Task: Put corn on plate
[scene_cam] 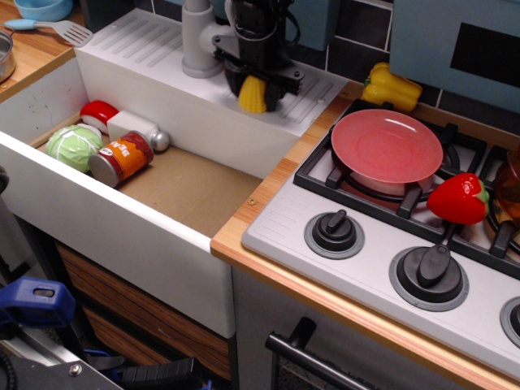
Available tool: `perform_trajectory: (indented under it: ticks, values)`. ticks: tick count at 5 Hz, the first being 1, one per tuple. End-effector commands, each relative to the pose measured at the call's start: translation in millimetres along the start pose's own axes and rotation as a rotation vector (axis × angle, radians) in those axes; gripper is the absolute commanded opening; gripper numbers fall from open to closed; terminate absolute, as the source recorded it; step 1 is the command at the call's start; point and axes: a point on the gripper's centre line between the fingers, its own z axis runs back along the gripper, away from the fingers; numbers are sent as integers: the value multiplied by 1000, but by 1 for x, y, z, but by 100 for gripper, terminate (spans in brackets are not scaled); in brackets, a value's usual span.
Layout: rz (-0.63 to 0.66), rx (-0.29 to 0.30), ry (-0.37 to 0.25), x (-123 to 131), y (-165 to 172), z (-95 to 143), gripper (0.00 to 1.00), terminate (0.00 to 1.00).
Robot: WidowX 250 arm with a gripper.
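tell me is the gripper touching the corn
Touching. The only view shows the gripper with both fingers pressed against the sides of the corn, no gap visible.

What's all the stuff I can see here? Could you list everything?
corn: one, yellow, on sink ledge between gripper fingers
plate: one, pink-red, on stove burner
bell pepper: one, yellow, counter behind stove
red pepper: one, red, on stove right of plate
can: one, orange, lying in sink
cabbage: one, green, in sink
spatula: one, grey, far left counter
knobs: three, black, stove front
gripper: one, black, closed around corn
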Motion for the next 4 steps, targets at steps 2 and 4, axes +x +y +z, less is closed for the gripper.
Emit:
perform_trajectory:
  ticks: [2, 4]
  values:
    - [46, 88, -12, 9, -33, 98, 0, 0]
    - [121, 53, 25, -8, -96, 109, 0, 0]
